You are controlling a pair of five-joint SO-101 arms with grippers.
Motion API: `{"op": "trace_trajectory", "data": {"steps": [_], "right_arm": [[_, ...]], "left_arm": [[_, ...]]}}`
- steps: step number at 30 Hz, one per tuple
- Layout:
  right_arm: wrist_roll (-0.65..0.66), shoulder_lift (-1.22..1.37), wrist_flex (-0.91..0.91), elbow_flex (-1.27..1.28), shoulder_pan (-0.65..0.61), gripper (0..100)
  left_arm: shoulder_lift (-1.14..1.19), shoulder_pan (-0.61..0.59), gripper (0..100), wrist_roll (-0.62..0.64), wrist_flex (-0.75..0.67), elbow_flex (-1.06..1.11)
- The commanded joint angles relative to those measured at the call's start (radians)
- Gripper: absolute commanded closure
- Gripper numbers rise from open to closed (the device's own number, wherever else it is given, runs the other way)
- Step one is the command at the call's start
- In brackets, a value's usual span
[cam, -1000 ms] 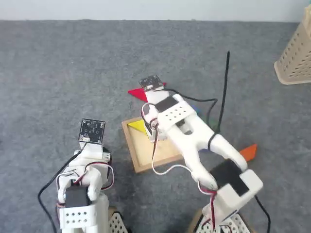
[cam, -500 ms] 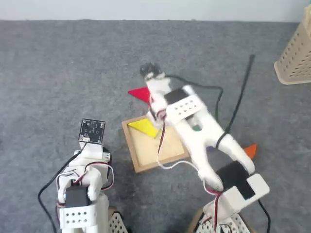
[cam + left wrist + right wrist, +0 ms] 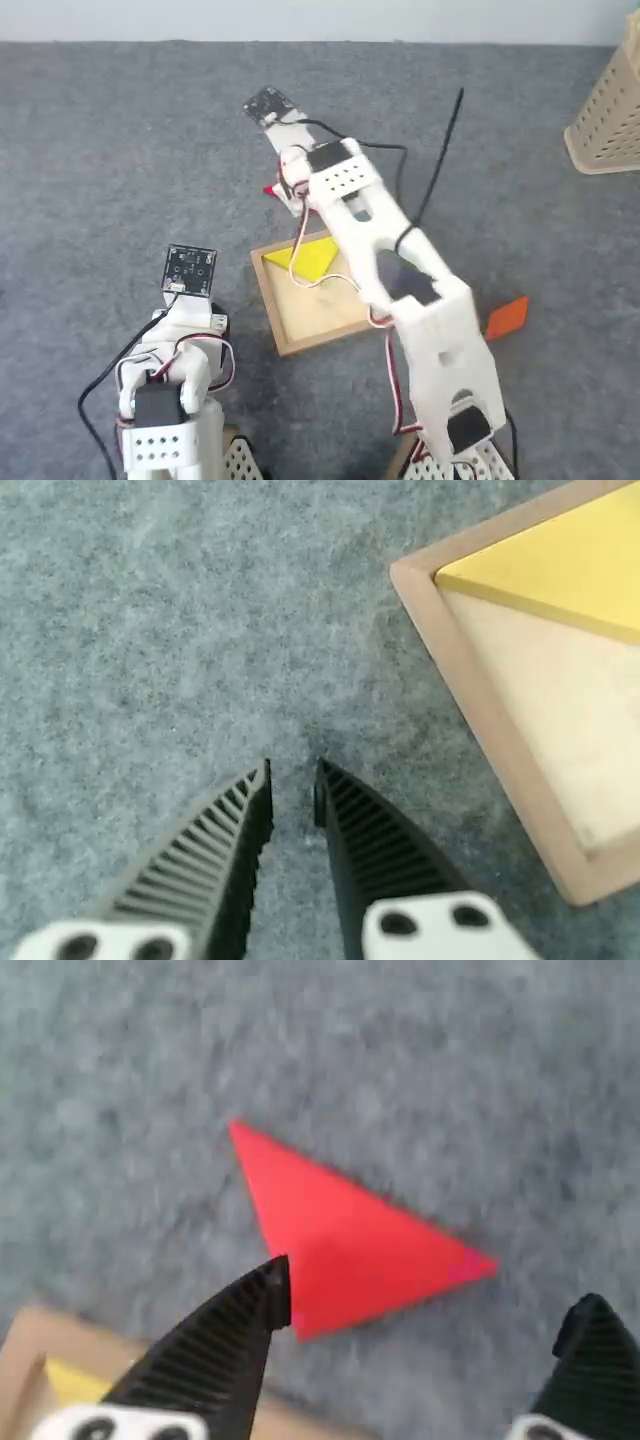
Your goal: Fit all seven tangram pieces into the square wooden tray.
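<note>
- The right gripper [image 3: 432, 1300] hangs over the grey carpet [image 3: 120, 130] just beyond the far edge of the square wooden tray [image 3: 266, 300], with its jaws spread wide and holding nothing.
- The red triangle [image 3: 345, 1250] lies flat on the carpet between those jaws. One black fingertip overlaps its near edge, and the other stands well clear of its sharpest corner.
- The left gripper [image 3: 292, 772] hovers over bare carpet beside the tray's near left corner. Its jaws are almost closed, with only a thin slit between them and nothing in it.
- A yellow triangle [image 3: 312, 258] sits inside the tray, tucked into its far left corner.
- An orange piece [image 3: 505, 315] lies on the carpet to the right of the tray, partly cut off by the right arm.
- From above, the right arm covers the tray's right side and nearly all of the red triangle, leaving only a sliver showing.
- The right wrist view is blurred, so it is unclear whether the fingertip touches the triangle.
</note>
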Motion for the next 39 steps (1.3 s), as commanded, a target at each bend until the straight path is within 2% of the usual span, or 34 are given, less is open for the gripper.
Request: {"op": "trace_trajectory", "data": {"steps": [1, 11, 22, 30, 39], "right_arm": [[0.015, 0.056, -0.031, -0.176, -0.027, 60.0], [0.012, 0.337, -0.008, -0.448, 0.012, 60.1], [0.014, 0.404, 0.598, -0.720, 0.142, 60.1], [0.003, 0.401, 0.719, -0.735, 0.225, 60.1], [-0.038, 0.400, 0.742, -0.735, 0.360, 60.1]], "left_arm": [[-0.021, 0.002, 93, 0.008, 0.000, -0.010], [-0.021, 0.002, 93, 0.008, 0.000, -0.010], [-0.021, 0.002, 93, 0.008, 0.000, -0.010], [-0.021, 0.002, 93, 0.008, 0.000, -0.010], [-0.021, 0.002, 93, 0.008, 0.000, -0.010]]}}
